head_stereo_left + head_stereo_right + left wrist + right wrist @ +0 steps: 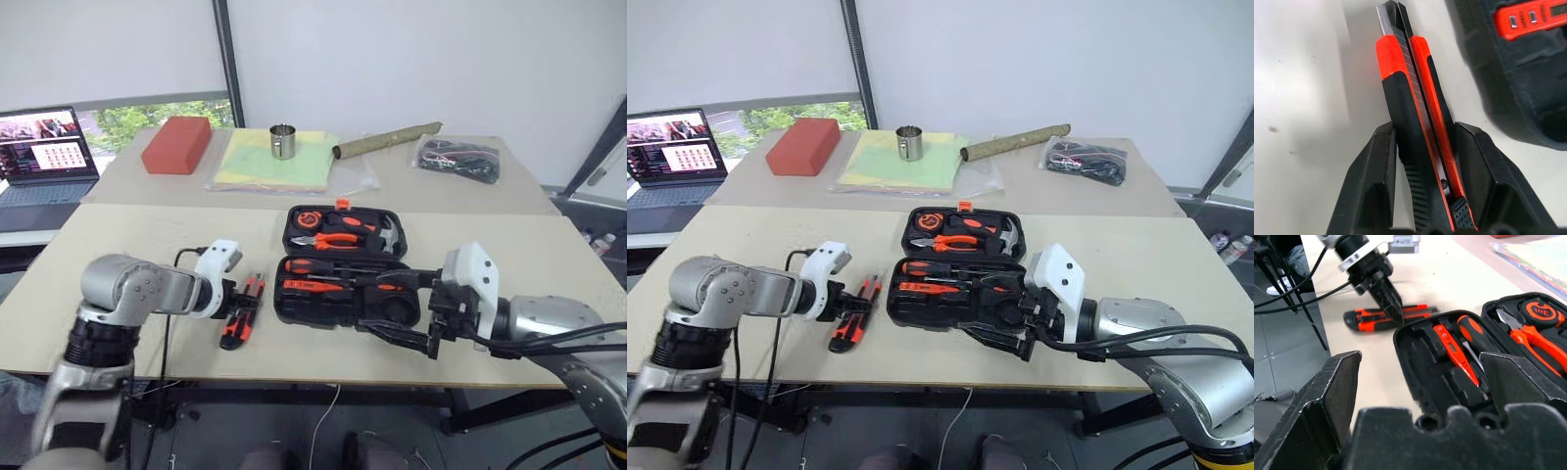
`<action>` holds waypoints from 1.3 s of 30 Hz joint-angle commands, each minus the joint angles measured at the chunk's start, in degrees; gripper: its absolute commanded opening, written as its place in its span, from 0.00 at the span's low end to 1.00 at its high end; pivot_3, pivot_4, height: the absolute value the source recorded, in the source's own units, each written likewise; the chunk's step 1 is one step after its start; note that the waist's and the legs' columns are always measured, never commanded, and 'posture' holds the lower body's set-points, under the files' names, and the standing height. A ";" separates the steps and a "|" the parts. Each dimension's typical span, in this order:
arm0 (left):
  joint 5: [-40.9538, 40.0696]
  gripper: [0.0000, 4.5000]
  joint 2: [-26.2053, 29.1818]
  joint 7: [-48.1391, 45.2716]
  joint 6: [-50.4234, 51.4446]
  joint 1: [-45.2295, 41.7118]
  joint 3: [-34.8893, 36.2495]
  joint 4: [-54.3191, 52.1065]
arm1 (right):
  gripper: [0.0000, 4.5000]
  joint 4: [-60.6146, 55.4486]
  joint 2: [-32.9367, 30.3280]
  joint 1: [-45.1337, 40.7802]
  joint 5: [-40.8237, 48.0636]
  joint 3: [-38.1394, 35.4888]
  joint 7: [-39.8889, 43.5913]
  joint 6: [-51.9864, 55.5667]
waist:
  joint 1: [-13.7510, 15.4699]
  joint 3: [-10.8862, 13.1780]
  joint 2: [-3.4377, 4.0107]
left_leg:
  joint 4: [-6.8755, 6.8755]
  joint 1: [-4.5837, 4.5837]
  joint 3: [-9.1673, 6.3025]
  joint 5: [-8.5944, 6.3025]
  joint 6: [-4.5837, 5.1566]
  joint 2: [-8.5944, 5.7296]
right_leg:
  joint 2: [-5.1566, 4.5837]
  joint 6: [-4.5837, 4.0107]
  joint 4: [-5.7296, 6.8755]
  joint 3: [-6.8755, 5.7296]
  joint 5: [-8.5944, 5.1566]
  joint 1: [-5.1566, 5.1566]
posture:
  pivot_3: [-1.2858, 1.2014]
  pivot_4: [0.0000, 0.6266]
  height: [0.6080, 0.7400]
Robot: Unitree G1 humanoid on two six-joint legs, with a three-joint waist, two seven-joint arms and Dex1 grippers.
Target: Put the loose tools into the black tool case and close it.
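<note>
The black tool case (281, 304) lies open in the middle of the near table, its lid folded flat toward the back. Two orange-black screwdrivers (323, 266) sit in the front half, with pliers (338, 240) and a hammer (387, 235) in the lid. An orange-black utility knife (232, 336) lies on the table just left of the case. My left gripper (235, 304) points down over it, and its fingers (1376, 181) press on both long sides of the knife (1415, 122). My right gripper (387, 305) hovers open at the case's front right corner, holding nothing.
A laptop stands left of the tables; on the far table stand a red box (176, 144), a metal cup (282, 140) on yellow-green sheets, a brown roll (387, 140) and a clear bag of black cables (458, 157). A black cable (167, 343) hangs by my left arm.
</note>
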 commanded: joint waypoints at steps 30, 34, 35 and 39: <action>40.30 0.30 -28.12 -73.47 -74.49 -32.40 -26.78 47.91 | 1.00 -9.73 -0.54 13.58 2.03 -10.99 -10.08 2.27 | 1.32 0.18 -0.21 | 1.15 -2.06 0.13 -0.09 1.55 0.26 | 0.09 -0.04 -0.01 -0.77 0.22 -1.06 | 0.52 0.24 1.00; 39.75 0.30 -27.67 -73.47 -76.03 -32.89 -25.01 48.82 | 1.00 -9.50 -0.44 13.80 2.40 -11.33 -10.64 1.80 | 1.32 0.18 -0.20 | 1.25 -2.14 0.16 -0.25 1.83 0.20 | 0.07 -0.11 -0.05 -0.77 0.33 -1.07 | 0.52 0.24 1.00; 39.23 0.30 -27.54 -73.47 -76.26 -32.97 -24.79 48.72 | 1.00 -9.32 -0.37 13.64 2.44 -11.30 -10.77 1.70 | 1.32 0.18 -0.20 | 1.27 -2.17 0.17 -0.27 1.86 0.18 | 0.06 -0.08 -0.05 -0.77 0.33 -1.07 | 0.52 0.24 1.00; 41.67 0.30 -27.89 -73.14 -77.66 -32.48 -23.34 48.81 | 1.00 -8.42 -0.23 12.42 2.24 -10.81 -11.11 1.45 | 1.35 0.18 -0.20 | 1.41 -2.32 0.17 -0.34 1.98 0.12 | 0.05 0.09 -0.06 -0.79 0.37 -1.10 | 0.52 0.24 1.00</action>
